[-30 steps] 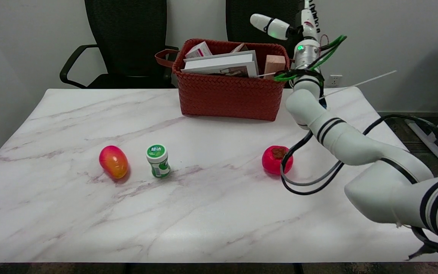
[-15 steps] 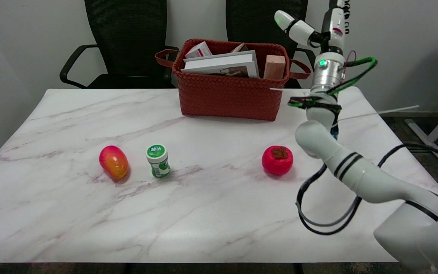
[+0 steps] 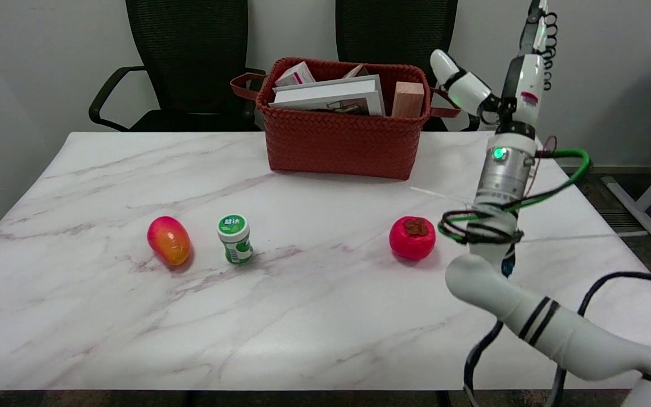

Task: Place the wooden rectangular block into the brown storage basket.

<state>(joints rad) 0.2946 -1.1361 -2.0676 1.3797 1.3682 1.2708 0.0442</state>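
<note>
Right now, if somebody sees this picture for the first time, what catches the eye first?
The woven brown basket at the table's far edge, stuffed with a book, boxes and an upright wooden block. Then the white arm raised at the right, its hand open in the air beside the basket. In front lie a red fruit, a green bottle and a mango.

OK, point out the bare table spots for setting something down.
Bare: the front strip below the mango, bottle and persimmon; the left stretch beside the basket; the gap between bottle and persimmon. Crowded: inside the basket.
</note>
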